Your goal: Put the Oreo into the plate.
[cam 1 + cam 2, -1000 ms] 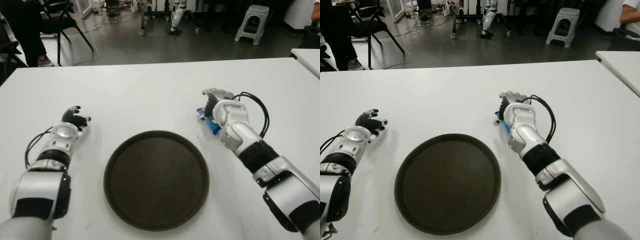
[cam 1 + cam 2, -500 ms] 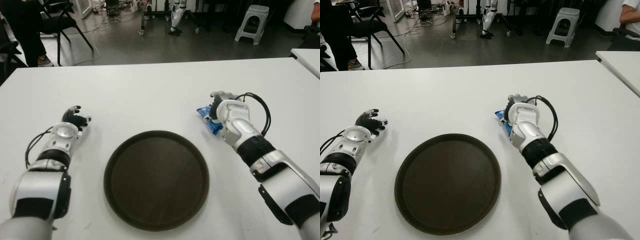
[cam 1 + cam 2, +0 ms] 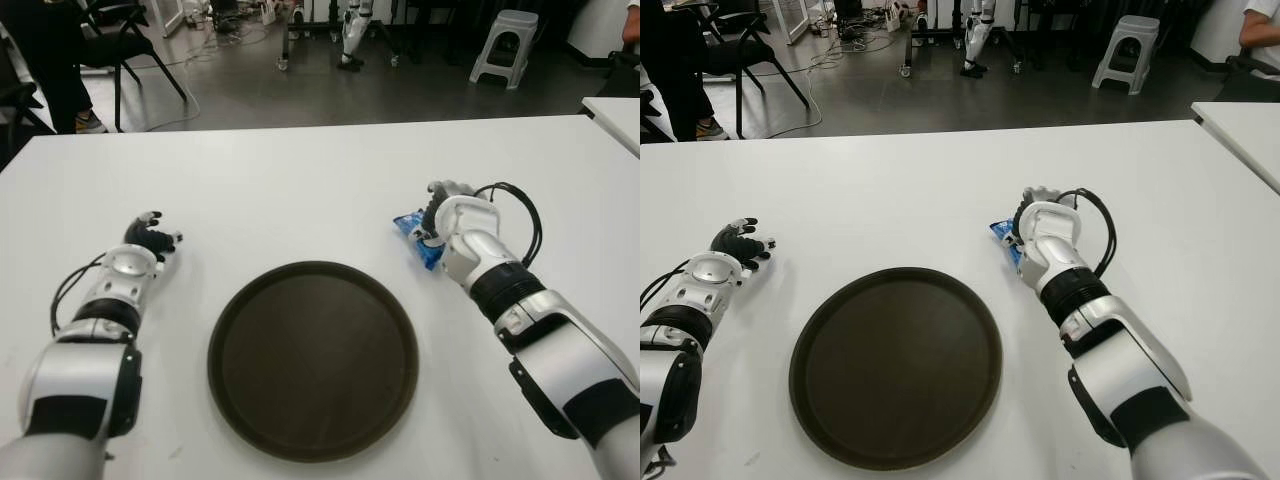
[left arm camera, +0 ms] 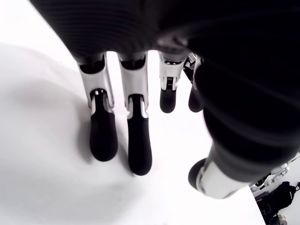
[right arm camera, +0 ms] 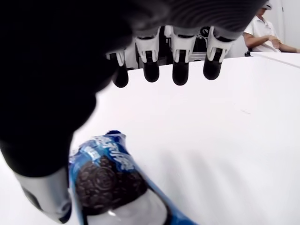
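A blue Oreo packet (image 3: pixel 417 238) lies on the white table (image 3: pixel 300 190), just right of the dark round plate (image 3: pixel 312 357), which holds nothing. My right hand (image 3: pixel 447 214) hovers at the packet's right side, fingers spread above it. In the right wrist view the Oreo packet (image 5: pixel 110 180) lies under the palm, the fingertips (image 5: pixel 180 73) held apart from it and the thumb beside its edge. My left hand (image 3: pixel 147 236) shows at the far left of the table, left of the plate, fingers relaxed and holding nothing.
A second white table's corner (image 3: pixel 615 112) shows at the far right. Beyond the table's far edge stand a chair (image 3: pixel 120 40), a white stool (image 3: pixel 505 45) and a person's legs (image 3: pixel 55 60).
My right hand has drifted right and slightly back, uncovering more of the Oreo packet, which stays on the table. The left hand has not moved.
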Robot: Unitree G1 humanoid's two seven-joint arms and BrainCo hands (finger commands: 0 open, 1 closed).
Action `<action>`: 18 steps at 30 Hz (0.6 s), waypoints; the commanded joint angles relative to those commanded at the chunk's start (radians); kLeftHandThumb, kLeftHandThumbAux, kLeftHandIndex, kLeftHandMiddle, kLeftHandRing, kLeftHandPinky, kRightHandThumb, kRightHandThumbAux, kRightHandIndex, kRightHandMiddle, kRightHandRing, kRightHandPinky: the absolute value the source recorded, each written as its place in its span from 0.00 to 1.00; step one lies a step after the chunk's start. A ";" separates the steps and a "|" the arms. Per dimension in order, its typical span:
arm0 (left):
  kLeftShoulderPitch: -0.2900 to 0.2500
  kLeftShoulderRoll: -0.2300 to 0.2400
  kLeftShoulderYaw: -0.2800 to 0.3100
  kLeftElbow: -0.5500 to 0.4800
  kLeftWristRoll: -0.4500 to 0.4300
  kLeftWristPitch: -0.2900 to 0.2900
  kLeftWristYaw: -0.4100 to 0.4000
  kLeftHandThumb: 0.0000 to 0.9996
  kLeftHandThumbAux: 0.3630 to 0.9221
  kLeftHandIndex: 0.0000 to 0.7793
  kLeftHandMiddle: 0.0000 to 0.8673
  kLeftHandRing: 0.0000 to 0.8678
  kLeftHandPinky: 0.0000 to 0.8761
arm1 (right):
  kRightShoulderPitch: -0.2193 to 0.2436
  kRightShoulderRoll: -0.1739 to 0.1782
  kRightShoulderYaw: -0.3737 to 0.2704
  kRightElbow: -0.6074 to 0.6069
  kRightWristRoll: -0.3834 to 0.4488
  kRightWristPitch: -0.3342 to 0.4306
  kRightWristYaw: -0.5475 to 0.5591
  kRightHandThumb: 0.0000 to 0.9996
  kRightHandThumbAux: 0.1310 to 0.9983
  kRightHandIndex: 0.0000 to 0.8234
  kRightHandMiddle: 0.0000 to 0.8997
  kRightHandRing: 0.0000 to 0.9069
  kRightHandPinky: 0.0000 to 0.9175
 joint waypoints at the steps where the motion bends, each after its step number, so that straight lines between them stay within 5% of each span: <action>1: 0.001 0.000 0.000 0.000 0.000 -0.003 0.000 0.18 0.79 0.10 0.12 0.17 0.18 | -0.001 -0.001 0.002 0.003 0.001 -0.002 0.001 0.00 0.73 0.09 0.12 0.08 0.00; 18: 0.001 0.002 -0.011 0.000 0.010 -0.003 0.005 0.15 0.83 0.11 0.14 0.18 0.18 | -0.018 0.003 0.010 0.053 0.004 -0.039 -0.011 0.00 0.75 0.13 0.16 0.13 0.01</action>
